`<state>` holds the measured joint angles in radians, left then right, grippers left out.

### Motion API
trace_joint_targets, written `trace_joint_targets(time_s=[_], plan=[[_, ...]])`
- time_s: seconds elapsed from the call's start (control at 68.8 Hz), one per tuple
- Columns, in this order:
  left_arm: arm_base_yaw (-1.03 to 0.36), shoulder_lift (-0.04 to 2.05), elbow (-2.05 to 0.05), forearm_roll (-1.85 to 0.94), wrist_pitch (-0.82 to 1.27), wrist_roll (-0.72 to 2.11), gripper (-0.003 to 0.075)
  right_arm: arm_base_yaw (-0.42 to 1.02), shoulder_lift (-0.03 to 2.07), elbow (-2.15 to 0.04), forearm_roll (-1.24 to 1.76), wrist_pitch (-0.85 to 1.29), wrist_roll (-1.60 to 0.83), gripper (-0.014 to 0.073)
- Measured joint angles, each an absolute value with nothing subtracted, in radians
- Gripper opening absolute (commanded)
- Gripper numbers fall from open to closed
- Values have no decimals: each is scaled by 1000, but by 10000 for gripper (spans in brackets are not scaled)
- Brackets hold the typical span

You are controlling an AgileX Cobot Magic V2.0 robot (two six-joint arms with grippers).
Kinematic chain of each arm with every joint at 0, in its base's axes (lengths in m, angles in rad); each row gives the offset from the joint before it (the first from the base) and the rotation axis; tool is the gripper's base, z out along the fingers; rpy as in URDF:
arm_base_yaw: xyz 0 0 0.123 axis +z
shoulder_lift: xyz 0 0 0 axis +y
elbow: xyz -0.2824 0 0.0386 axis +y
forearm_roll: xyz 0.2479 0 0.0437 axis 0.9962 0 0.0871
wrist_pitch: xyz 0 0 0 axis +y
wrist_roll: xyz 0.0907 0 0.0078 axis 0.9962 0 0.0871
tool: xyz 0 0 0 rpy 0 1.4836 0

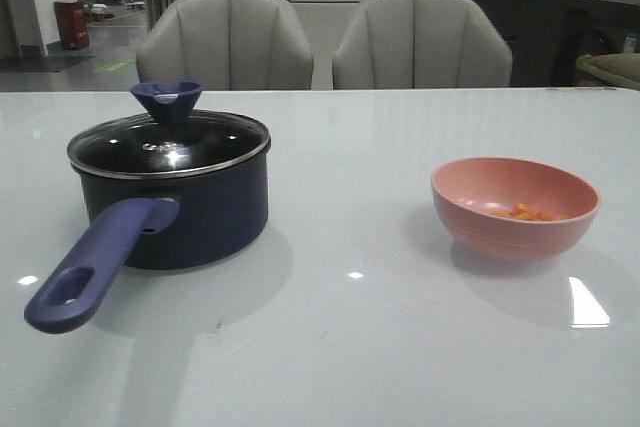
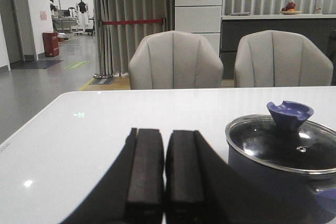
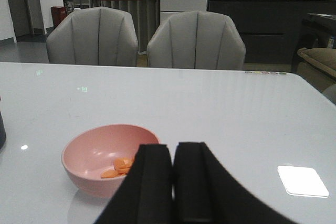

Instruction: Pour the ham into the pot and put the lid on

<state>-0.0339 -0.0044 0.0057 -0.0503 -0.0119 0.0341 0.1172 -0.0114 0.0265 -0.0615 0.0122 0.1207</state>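
The dark navy pot (image 1: 180, 209) stands on the left of the white table, its purple-blue handle (image 1: 95, 265) pointing toward the front left. The glass lid (image 1: 168, 145) with its dark blue knob (image 1: 166, 100) sits on the pot. It also shows in the left wrist view (image 2: 286, 148). The ham (image 1: 525, 212), a few orange pieces, lies in the pink bowl (image 1: 515, 209) on the right, also seen in the right wrist view (image 3: 119, 166). My left gripper (image 2: 165, 135) is shut and empty, left of the pot. My right gripper (image 3: 173, 148) is shut and empty, just right of the bowl (image 3: 105, 163).
Two grey chairs (image 1: 225, 42) (image 1: 420, 39) stand behind the table's far edge. A bright light patch (image 1: 588, 304) reflects on the table at the front right. Neither gripper shows in the front view.
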Motion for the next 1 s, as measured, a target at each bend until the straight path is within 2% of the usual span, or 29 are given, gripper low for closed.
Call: trace_joint_targets(time_s=[0.785,1.003], plan=[[-34,-4,6,-50,-12,34,113,117,-11,26,-62,12,121,157],[-34,-4,6,-50,-137,34,113,117,-11,26,-62,12,121,157]])
